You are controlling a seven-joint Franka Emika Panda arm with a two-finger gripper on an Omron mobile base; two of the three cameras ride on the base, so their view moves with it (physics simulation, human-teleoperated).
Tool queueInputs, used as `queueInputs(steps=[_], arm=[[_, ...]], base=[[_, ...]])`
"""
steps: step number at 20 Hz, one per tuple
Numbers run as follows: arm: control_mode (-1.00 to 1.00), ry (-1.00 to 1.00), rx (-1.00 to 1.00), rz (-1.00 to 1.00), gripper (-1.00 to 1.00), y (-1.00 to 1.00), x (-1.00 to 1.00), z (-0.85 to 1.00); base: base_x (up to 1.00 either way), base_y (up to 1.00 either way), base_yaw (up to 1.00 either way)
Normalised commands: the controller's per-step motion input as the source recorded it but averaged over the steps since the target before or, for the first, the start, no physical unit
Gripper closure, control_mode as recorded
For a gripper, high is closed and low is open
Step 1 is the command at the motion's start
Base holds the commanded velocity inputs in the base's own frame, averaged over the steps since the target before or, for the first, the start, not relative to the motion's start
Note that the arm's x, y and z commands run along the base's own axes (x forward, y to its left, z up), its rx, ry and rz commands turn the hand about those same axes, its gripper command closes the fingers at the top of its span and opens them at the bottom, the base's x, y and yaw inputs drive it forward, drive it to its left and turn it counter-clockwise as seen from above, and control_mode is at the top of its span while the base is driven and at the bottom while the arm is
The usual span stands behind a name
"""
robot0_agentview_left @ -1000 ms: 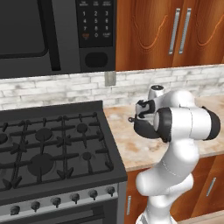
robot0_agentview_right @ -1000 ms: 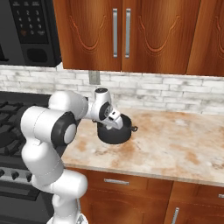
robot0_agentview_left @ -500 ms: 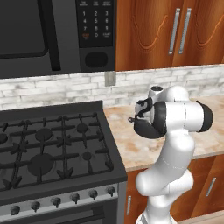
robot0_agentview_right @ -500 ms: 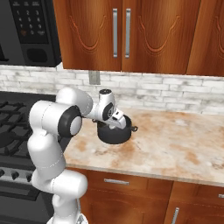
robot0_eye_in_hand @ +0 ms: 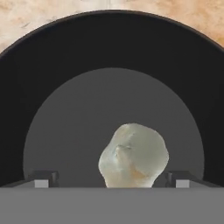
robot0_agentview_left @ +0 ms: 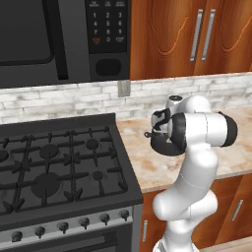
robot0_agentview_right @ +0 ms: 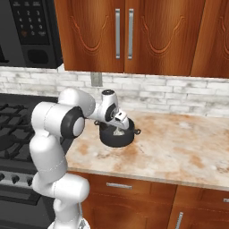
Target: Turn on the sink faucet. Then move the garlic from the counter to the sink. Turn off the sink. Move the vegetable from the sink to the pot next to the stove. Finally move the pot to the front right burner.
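Gripper [robot0_eye_in_hand: 111, 178] spread wide over the pot [robot0_eye_in_hand: 57, 61], garlic [robot0_eye_in_hand: 133, 156] loose between its tips (seemingly released). Risk: lifting carelessly, a finger clips the rim and shoves the pot along the counter [robot0_agentview_right: 179, 143].

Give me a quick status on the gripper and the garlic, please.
Gripper open, poised over the round black pot. Small off-white garlic bulb lies on the pot's grey floor, between the fingertips, clear of both. Nothing in the way.
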Motion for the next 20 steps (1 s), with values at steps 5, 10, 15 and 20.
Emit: queueInputs(steps=[5,10,15,20], arm=[[-1.00,-0.08,-0.01,0.03,-1.00,0.29,-0.20,0.14],[-1.00,-0.08,-0.01,0.07,-1.00,0.31,-0.30,0.16],[-1.00,-0.02,-0.01,0.15,-1.00,0.43,-0.33,0.02],[-1.00,0.00,-0.05,0.21,-1.00,0.44,-0.12,0.00]], base=[[0.00,0.00,0.00],[0.00,0.00,0.00],[0.00,0.00,0.00],[0.00,0.00,0.00]])
